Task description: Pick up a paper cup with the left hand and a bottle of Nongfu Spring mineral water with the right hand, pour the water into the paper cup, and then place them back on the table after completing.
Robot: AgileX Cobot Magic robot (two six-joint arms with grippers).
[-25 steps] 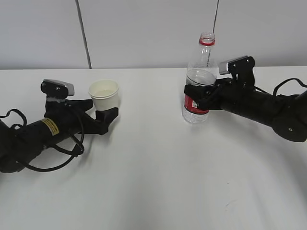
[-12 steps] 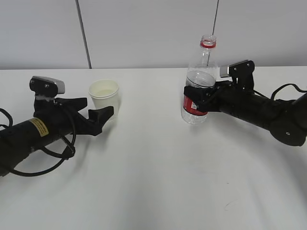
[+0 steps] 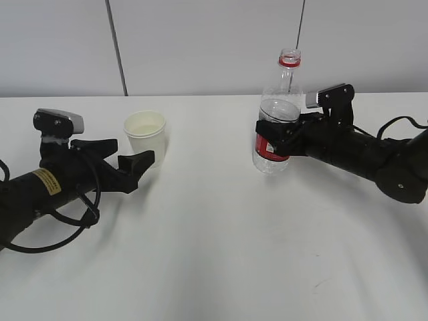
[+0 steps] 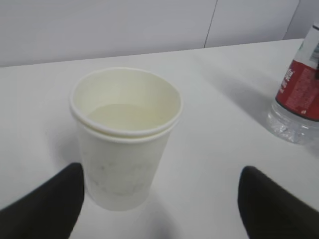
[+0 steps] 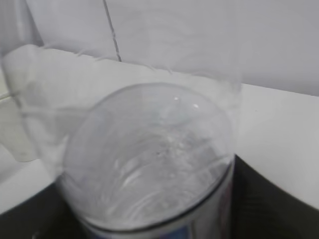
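**Cup down, bottle held upright**

I see the paper cup [image 3: 145, 138] standing upright on the white bench [image 3: 214, 254], with pale liquid inside. My left hand [image 3: 126, 155] is released, its two black fingers [image 4: 45, 209] spread on either side of the cup's base and clear of it. On the other side, my right hand [image 3: 269, 135] is clenched around the red label of the water bottle [image 3: 278, 114]. The bottle is upright and uncapped, its base at the bench surface, well apart from the cup.
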